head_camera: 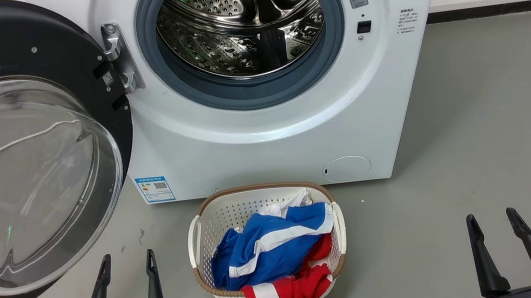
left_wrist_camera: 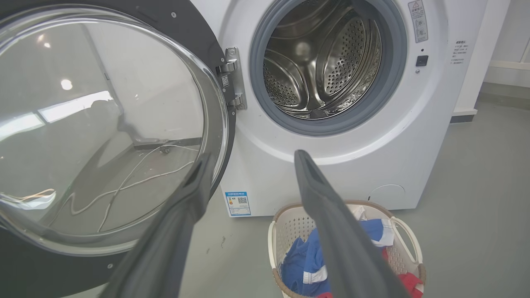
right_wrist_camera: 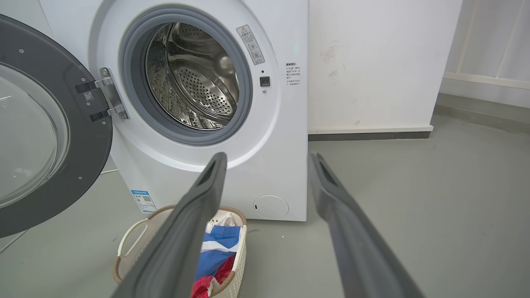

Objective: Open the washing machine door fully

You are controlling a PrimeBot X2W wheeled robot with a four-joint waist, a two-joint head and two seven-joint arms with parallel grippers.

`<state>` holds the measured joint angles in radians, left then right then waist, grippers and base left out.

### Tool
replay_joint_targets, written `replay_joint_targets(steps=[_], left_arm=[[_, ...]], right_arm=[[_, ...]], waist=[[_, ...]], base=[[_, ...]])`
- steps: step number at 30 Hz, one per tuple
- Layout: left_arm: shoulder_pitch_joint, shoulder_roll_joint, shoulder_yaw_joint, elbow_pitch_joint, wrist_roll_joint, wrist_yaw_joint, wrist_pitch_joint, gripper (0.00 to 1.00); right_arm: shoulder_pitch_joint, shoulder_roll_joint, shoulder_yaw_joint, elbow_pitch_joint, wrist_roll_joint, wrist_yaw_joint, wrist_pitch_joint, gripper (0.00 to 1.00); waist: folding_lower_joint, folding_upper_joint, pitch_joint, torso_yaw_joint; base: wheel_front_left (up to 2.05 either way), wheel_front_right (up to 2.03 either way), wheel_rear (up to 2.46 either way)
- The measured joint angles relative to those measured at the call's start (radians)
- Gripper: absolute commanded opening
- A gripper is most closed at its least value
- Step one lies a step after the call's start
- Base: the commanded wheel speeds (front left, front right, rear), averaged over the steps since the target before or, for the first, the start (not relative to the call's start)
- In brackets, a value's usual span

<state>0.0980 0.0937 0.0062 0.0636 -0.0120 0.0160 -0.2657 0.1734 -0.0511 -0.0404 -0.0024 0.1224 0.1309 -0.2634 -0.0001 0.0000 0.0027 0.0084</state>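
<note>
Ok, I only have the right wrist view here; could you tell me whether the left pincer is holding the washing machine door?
Observer: No. In the head view the left pincer is open and empty, fingertips just under the lower rim of the washing machine door, with a small gap between them.
Operator: Thank you. Is anything behind the door, should it swing wider?
Observer: Yes. Through the glass, the left wrist view shows a white cable looping across the floor behind it.
</note>
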Motion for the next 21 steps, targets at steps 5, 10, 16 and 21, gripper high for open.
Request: replay_joint_targets(steps=[5, 10, 16, 21], left_arm=[[0.003, -0.003, -0.001, 0.000, 0.001, 0.011, 0.000, 0.00], [0.018, -0.012, -0.003, 0.050, -0.007, 0.010, 0.004, 0.00], [0.012, -0.015, 0.009, 0.070, -0.131, 0.000, 0.041, 0.00], [-0.002, -0.016, 0.013, 0.074, -0.235, -0.011, 0.062, 0.00]], right_arm=[[0.001, 0.000, 0.001, 0.008, 0.000, 0.000, 0.000, 0.00], [0.011, 0.000, 0.004, 0.052, 0.008, 0.000, 0.002, 0.00], [0.006, -0.001, 0.007, 0.067, 0.132, 0.000, 0.025, 0.00], [-0.012, -0.006, 0.010, 0.080, 0.234, 0.000, 0.044, 0.00]], waist=[[0.0000, 0.0000, -0.003, -0.001], [0.0000, 0.0000, -0.003, -0.001], [0.0000, 0.0000, -0.003, -0.001], [0.0000, 0.0000, -0.003, -0.001]], base=[[0.00, 0.00, 0.00], [0.00, 0.00, 0.00], [0.00, 0.00, 0.00], [0.00, 0.00, 0.00]])
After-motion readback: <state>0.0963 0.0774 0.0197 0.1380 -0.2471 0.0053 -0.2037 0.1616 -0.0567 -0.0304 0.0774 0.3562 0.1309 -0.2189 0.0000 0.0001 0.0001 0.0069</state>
